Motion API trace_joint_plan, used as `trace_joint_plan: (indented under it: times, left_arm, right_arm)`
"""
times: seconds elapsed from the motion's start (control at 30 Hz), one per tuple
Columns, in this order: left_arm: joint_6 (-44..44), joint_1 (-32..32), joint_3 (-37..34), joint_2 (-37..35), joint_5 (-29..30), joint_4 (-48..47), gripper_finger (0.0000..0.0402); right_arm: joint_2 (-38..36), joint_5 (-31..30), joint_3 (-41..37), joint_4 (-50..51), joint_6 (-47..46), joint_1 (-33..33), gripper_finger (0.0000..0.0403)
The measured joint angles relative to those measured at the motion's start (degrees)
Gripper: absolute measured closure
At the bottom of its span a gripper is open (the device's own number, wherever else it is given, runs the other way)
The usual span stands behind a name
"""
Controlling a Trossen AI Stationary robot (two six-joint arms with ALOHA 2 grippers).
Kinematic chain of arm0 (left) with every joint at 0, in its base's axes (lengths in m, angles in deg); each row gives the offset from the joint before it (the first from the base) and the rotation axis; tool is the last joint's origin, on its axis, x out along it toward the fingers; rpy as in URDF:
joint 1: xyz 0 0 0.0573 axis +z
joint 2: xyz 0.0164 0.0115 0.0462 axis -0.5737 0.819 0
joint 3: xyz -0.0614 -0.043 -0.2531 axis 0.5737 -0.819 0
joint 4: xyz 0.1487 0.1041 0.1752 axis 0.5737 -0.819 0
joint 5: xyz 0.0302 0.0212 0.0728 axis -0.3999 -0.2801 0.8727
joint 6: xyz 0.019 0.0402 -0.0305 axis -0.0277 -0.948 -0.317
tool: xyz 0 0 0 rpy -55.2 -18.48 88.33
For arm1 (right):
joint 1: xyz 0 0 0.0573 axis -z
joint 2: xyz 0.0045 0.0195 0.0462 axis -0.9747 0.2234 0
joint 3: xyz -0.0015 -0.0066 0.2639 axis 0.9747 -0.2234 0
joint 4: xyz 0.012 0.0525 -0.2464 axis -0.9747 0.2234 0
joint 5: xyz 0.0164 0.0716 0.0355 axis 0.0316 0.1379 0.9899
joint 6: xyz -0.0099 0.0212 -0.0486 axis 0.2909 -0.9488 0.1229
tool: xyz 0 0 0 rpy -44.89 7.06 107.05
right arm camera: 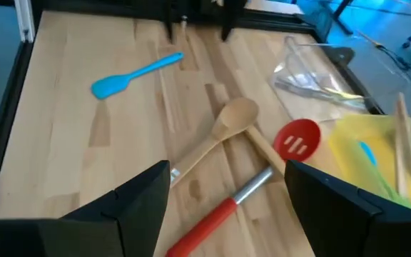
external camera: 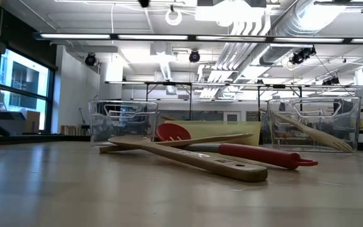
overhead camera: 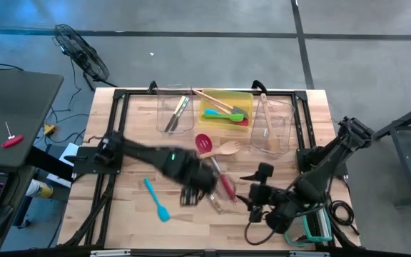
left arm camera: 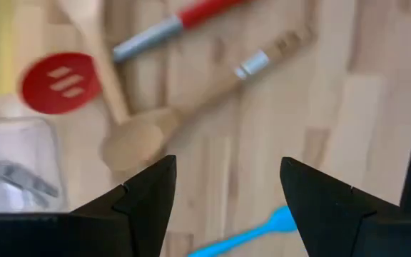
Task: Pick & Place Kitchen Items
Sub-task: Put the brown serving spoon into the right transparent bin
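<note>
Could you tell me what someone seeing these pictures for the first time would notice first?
Probably the small heap of utensils mid-table: a red slotted spoon and two wooden utensils lying crossed. The left hand hovers open beside them, with a blue spatula lying alone nearer the table's front edge. Behind sit a yellow bin and two clear bins already holding some utensils.
</note>
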Motion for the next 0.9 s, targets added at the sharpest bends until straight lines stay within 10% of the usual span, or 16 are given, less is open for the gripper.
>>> trace_joint_plan:
  times: [0.9]
  left_arm:
    - [36.3, -27.0, -20.9, 0.0, 15.2, 0.4, 0.0158]
  right_arm:
    - [22.9, 16.7, 0.0, -36.0, 7.5, 17.4, 0.0133]
